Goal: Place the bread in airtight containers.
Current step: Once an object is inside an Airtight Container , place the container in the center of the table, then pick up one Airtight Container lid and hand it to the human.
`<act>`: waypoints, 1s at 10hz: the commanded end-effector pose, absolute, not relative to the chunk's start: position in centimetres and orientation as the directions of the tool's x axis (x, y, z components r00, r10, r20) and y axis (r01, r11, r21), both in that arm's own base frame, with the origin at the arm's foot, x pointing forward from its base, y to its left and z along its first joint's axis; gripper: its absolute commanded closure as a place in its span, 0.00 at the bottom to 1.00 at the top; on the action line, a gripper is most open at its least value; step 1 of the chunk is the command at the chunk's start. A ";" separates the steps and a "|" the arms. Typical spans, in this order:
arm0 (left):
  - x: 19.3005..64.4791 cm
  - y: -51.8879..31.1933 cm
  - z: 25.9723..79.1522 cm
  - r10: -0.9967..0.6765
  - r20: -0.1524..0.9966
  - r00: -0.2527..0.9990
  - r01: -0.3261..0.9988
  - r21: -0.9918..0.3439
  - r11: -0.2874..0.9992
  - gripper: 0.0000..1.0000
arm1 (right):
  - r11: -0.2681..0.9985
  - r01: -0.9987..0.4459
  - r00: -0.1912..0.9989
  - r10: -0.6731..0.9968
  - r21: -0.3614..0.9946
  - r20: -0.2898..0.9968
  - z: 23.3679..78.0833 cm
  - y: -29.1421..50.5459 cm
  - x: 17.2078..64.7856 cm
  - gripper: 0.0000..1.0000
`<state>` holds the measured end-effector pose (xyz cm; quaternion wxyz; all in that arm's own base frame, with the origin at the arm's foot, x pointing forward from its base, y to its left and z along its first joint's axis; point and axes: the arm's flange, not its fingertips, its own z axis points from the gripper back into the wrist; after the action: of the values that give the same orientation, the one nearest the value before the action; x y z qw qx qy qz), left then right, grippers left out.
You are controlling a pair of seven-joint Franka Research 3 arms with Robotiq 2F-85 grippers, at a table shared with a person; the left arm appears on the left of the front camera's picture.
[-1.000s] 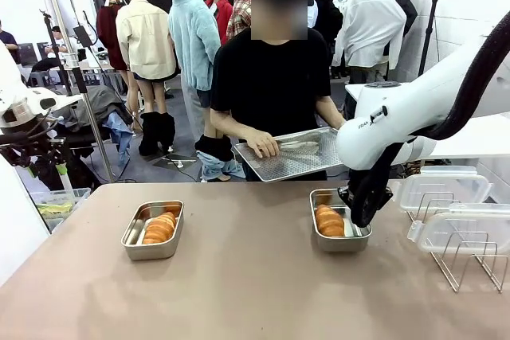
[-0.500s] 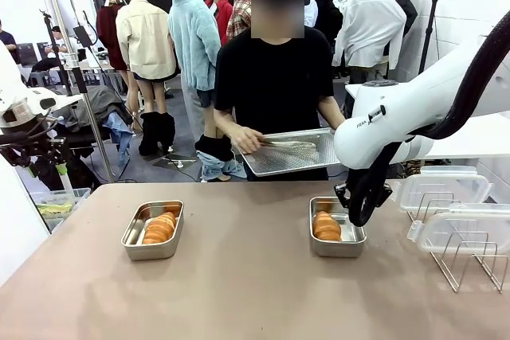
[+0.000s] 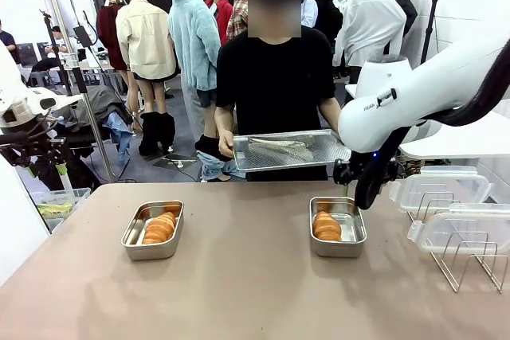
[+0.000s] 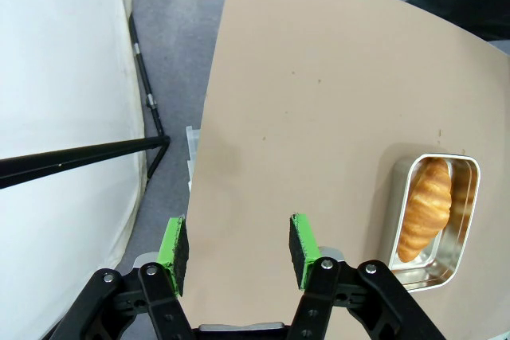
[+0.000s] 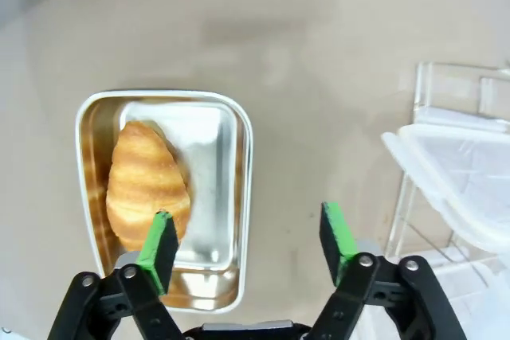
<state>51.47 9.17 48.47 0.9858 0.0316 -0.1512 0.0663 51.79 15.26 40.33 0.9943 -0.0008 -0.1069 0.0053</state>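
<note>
Lifted since a second ago, the right gripper [image 3: 360, 193] has come up out of the right tin [image 3: 356, 232], and its jaws have spread. It hangs just above that tin's far right corner, wide open and holding nothing. The right wrist view looks straight down past the gripper [image 5: 247, 232], whose green pads [image 5: 159, 240] stand far apart over the tin [image 5: 243, 165] with only air between them.

A roll [image 3: 326, 225] lies lengthwise in the left half of the right tin, free of the pads. In the wrist view its ridged golden crust [image 5: 147, 185] sits against the tin's left wall, and the floor beside it is bare steel.

Behind the right tin, beyond the table's [image 3: 247, 292] far edge, the person has also shifted the flat steel tray [image 3: 291, 151]. It is higher and more level than before, gripped at its left end by a hand [image 3: 226, 147].

Well to the left of the right tin, at about the same depth on the table, stands the left tin [image 3: 151, 249] with a second roll [image 3: 160, 228] inside. Farther still from the right tin, the left gripper [image 4: 237, 240] hovers over bare tabletop near the table's edge. Its jaws are parted and empty, with the left tin [image 4: 472, 197] and its roll [image 4: 426, 205] off to one side.

Just right of the right tin, two clear lids [image 3: 442, 189] lean on a wire rack [image 3: 470, 264].
</note>
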 end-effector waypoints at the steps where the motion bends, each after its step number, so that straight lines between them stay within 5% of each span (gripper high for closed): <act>1: 51.5 9.0 48.6 0.136 0.307 0.942 -0.160 0.056 0.985 0.33 | 1.000 0.003 0.983 -0.006 0.014 0.181 38.6 15.4 51.9 0.00; 9: 51.5 9.0 48.6 0.136 0.307 0.942 -0.160 0.056 0.985 0.33 | 1.000 -0.005 0.985 0.005 -0.001 0.174 38.5 15.3 51.9 0.00; 10: 51.5 9.0 48.6 0.136 0.307 0.942 -0.160 0.056 0.985 0.33 | 0.998 -0.038 0.972 0.026 0.047 0.233 42.0 13.7 50.6 0.00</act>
<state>51.47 9.17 48.47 0.9858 0.0316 -0.1512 0.0664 51.89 15.02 39.54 0.9953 0.0048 -0.0965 0.0053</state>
